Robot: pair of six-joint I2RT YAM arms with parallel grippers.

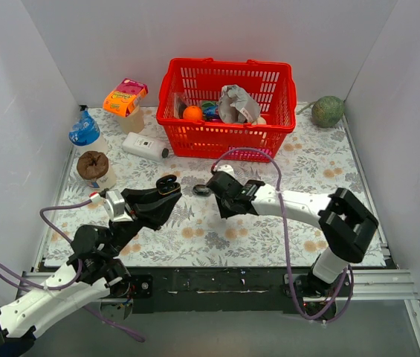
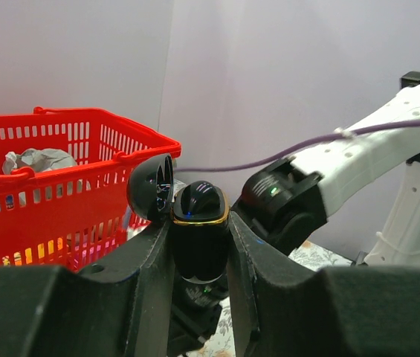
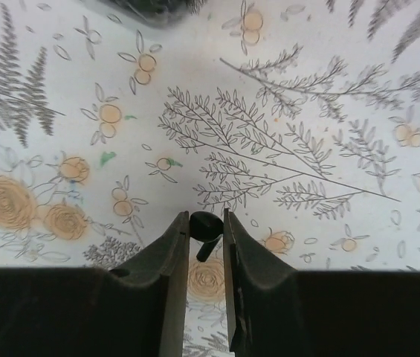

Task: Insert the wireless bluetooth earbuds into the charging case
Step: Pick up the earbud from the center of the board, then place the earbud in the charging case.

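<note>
My left gripper (image 1: 166,189) is shut on the charging case (image 1: 169,183), a black oval case held above the floral mat. In the left wrist view the case (image 2: 198,245) stands upright between the fingers (image 2: 139,260), with a gold rim and its lid (image 2: 152,186) hinged open to the left. My right gripper (image 3: 206,223) is shut on one earbud (image 3: 207,224), a tiny black rounded bit with a short stem, just above the mat. In the top view the right gripper (image 1: 219,202) sits right of the case; the earbud is too small to see there.
A small black ring-like thing (image 1: 201,191) lies on the mat between the grippers. A red basket (image 1: 228,104) stands at the back. A white box with a black cap (image 1: 145,146), a bottle (image 1: 87,134) and a brown-lidded cup (image 1: 94,167) stand at the left. The right arm (image 2: 358,156) is close beyond the case.
</note>
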